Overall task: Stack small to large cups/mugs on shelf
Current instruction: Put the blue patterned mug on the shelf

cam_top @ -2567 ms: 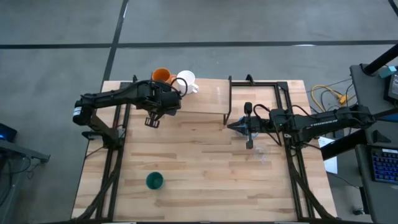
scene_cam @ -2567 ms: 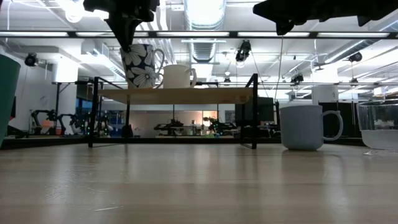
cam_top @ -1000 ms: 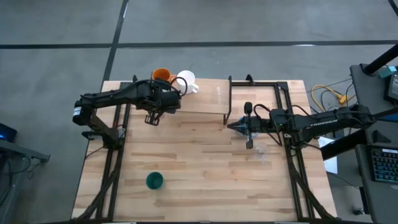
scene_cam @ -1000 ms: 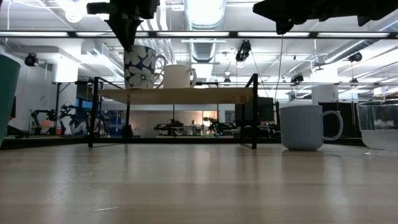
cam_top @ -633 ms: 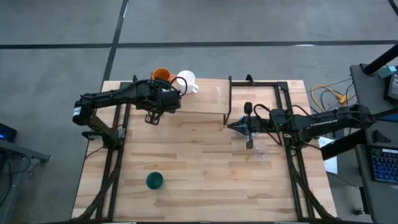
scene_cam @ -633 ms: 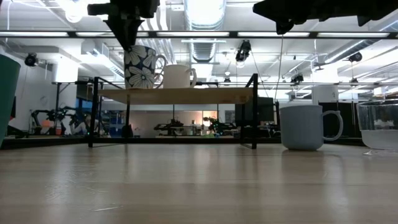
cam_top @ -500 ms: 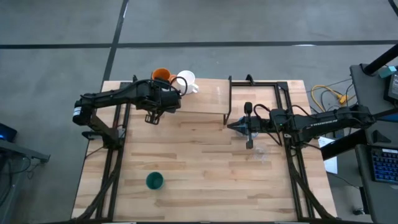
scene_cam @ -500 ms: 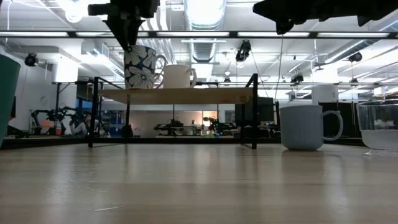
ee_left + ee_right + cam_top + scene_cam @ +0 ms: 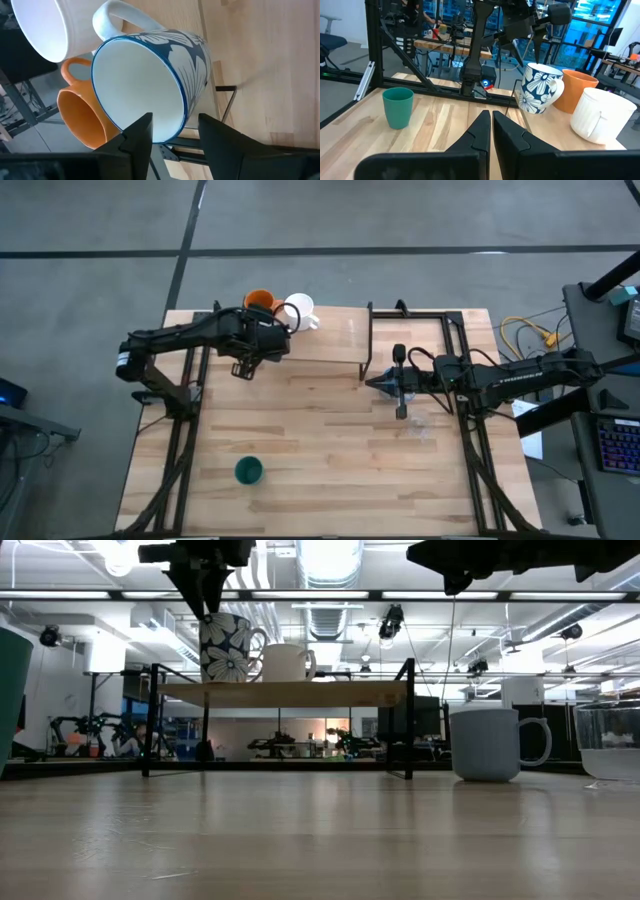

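While the high view hides the flowered mug under the left arm, it shows the left claw (image 9: 262, 340) over the shelf (image 9: 330, 340) beside the orange mug (image 9: 259, 301) and plain white mug (image 9: 297, 311), the right claw (image 9: 384, 383) waiting mid-tabletop (image 9: 330, 450), and the dark green cup (image 9: 248, 471) standing alone, well apart near the front edge. In the low view the white mug with dark markings (image 9: 227, 648) stands upright on the shelf with the left claw just above its rim; the light blue mug (image 9: 487, 743) and clear glass (image 9: 608, 743) sit on the tabletop. The left wrist view shows the fingers (image 9: 135, 140) parted astride the rim, gripping nothing, and all three shelf mugs empty. The right wrist view shows the right claw pressed closed and empty; the green cup's inside is hidden. The placing step looks finished; next, I judge, the left claw should lift straight clear without nudging the mug, then a larger cup be fetched.
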